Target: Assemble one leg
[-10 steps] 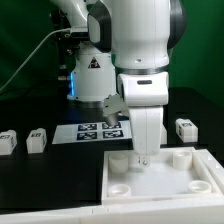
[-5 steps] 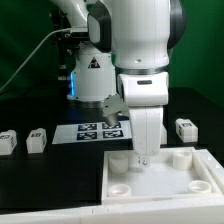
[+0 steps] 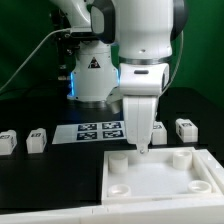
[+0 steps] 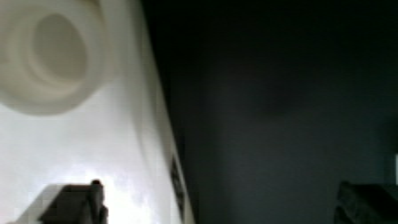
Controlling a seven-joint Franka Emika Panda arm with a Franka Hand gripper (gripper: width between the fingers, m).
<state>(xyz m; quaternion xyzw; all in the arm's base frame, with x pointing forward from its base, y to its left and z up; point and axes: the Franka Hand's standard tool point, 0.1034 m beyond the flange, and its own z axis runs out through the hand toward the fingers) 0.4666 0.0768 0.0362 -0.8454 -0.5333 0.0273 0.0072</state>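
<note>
Four legs, small white blocks with black-and-white tags, stand on the dark table: two at the exterior view's left (image 3: 7,141) (image 3: 37,139) and two at the right (image 3: 186,128). The large white board with round corner sockets (image 3: 160,182) lies in front. My gripper (image 3: 143,147) points down over the board's far edge, between two sockets. In the wrist view the gripper (image 4: 222,205) is open and empty, with its dark fingertips (image 4: 71,203) far apart, one over the board (image 4: 80,150) near a round socket (image 4: 45,60) and one over the dark table.
The marker board (image 3: 98,130) lies flat on the table behind the gripper, in front of the arm's base (image 3: 92,75). A cable (image 3: 35,55) hangs at the exterior view's far left.
The wrist has turned, and the gripper has risen a little and shifted slightly to the exterior view's right. The legs and the board have not moved.
</note>
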